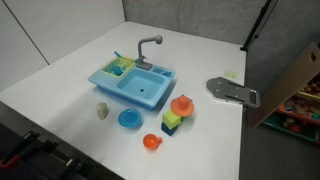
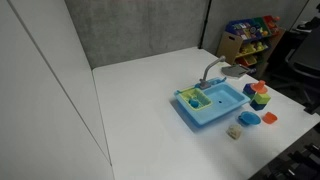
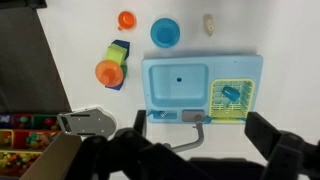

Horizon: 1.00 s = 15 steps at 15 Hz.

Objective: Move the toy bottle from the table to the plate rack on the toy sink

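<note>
The toy bottle (image 1: 102, 111) is small and pale beige and lies on the white table (image 1: 70, 60) in front of the light blue toy sink (image 1: 138, 88). It also shows in an exterior view (image 2: 234, 131) and in the wrist view (image 3: 209, 24). The yellow-green plate rack (image 1: 120, 65) sits at one end of the sink (image 3: 180, 85) and holds a small blue item (image 3: 229, 93). In the wrist view my gripper (image 3: 198, 128) is open and empty, high above the grey faucet (image 3: 190, 135), far from the bottle. The gripper does not show in either exterior view.
A round blue plate (image 1: 129, 119), an orange cup (image 1: 151, 142) and a stack of orange, green and blue toys (image 1: 178, 112) stand near the bottle. A grey metal plate (image 1: 232, 90) lies at the table's edge. A toy shelf (image 2: 250, 35) stands beyond the table.
</note>
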{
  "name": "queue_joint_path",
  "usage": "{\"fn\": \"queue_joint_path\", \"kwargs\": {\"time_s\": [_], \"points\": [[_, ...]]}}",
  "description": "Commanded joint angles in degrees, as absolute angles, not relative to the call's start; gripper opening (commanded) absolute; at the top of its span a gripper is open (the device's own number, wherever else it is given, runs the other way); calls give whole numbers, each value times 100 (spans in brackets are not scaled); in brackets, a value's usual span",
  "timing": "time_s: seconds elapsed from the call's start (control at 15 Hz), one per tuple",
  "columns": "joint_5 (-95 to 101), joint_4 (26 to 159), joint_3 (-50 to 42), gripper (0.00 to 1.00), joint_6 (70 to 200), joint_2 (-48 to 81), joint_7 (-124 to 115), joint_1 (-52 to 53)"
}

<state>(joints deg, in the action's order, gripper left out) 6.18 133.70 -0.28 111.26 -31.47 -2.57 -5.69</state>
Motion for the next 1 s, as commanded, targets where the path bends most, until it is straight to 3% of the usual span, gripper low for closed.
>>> {"fn": "queue_joint_path", "kwargs": {"time_s": [0.0,0.93], "points": [[647,13353,-77,100,11113,-3145,-281,-511],[119,13009,-111,100,11336,-2053,-124,-194]]}}
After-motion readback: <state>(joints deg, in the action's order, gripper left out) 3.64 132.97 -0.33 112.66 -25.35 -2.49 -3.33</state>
